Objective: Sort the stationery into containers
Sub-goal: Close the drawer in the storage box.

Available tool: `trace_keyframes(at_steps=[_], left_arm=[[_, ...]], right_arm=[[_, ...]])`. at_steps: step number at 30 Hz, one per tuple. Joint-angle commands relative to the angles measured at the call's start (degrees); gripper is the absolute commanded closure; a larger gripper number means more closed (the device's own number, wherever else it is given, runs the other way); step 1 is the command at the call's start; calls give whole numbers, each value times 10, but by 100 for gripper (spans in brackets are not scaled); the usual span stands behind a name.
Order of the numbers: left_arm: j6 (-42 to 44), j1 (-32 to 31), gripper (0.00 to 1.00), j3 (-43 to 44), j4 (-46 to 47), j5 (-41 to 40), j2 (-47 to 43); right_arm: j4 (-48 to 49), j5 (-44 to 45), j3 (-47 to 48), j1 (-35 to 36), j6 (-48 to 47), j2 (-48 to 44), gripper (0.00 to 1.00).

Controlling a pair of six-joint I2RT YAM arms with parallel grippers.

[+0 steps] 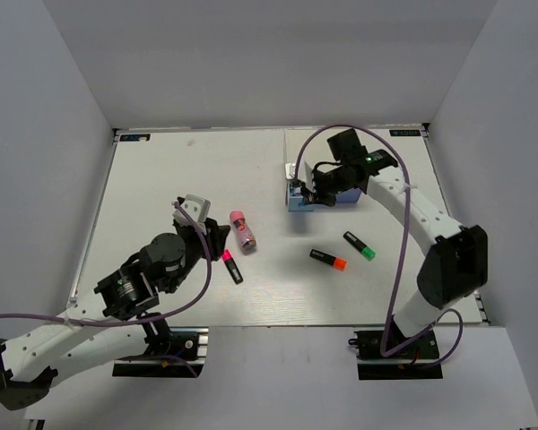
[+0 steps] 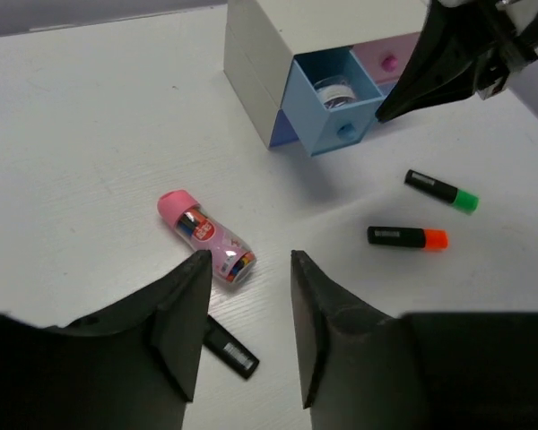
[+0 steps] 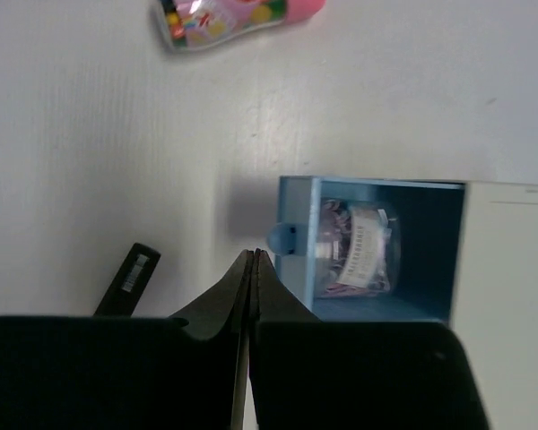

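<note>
A white organiser (image 2: 278, 45) stands at the back right with its blue drawer (image 2: 336, 98) pulled open and a clear jar of clips inside (image 3: 354, 246). My right gripper (image 3: 254, 255) is shut and empty, its tips just beside the blue drawer's knob (image 3: 282, 237). A pink-capped cylinder (image 1: 242, 231) lies on its side mid-table. The pink-ended marker (image 1: 231, 266) lies just below it. My left gripper (image 2: 249, 260) hovers open over these two, holding nothing. The orange-ended marker (image 1: 328, 260) and the green-ended marker (image 1: 360, 245) lie right of centre.
A pink drawer (image 2: 390, 58) sits beside the blue one, and a lavender front (image 2: 285, 130) shows below it. The right arm (image 1: 430, 224) arches over the organiser and hides most of it from above. White walls enclose the table (image 1: 161, 170).
</note>
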Motion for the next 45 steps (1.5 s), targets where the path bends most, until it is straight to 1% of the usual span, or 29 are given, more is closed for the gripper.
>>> trace_keyframes(at_steps=[1,3,7,9,12,17,26,33,39,45], left_arm=[[-2,2,45,2,-4,8,13],[-7,2,27,2,-4,8,19],[-7,2,23,2,-4,8,19],[-7,2,23,2,-4,8,19],[-7,2,22,2,-4,8,19],[-7,2,22,2,-4,13,19],[-7,2,22,2,-4,13,14],[-7,2,22,2,-4,13,14],[-7,2,22,2,-4,13,14],[-7,2,20,2,-4,13,14]], right_arm=[[-67,2,16,1,-44,40,100],[-49,7,9,2,-38,51,100],[21,40,-15,2,2,58,100],[43,63,-23,2,23,62,100],[109,94,-35,3,48,63,100],[184,132,-64,6,78,52,100],[293,188,-110,19,125,34,100],[394,265,-140,26,165,29,100],[440,313,-158,28,187,33,100],[463,330,-161,30,200,40,100]])
